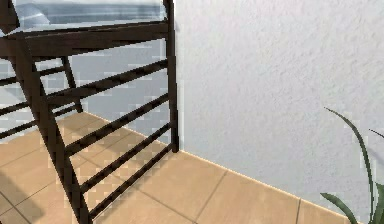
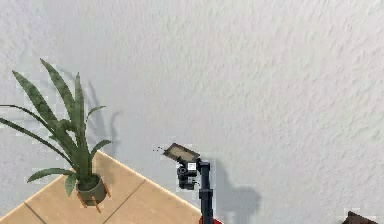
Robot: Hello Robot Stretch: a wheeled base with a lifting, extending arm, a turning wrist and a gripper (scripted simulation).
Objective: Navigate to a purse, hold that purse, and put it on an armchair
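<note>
In the arm side view my arm (image 2: 205,195) rises from the bottom edge in front of a white wall. At its far end is my gripper (image 2: 185,170), a small dark body. A small flat thing (image 2: 182,153), dark-rimmed with a tan face, hangs tilted at the gripper's far end. It is clear of the floor with only wall behind it, so the gripper holds it. Its shape is too small for me to call it a purse.
A potted plant (image 2: 70,135) with long green leaves stands on the tan tiled floor (image 2: 130,205) at the arm side view's left; its leaves (image 1: 362,170) also reach into the forward view's right. A dark wooden shelving unit (image 1: 110,110) with slatted sides stands at the forward view's left against the white wall (image 1: 280,90).
</note>
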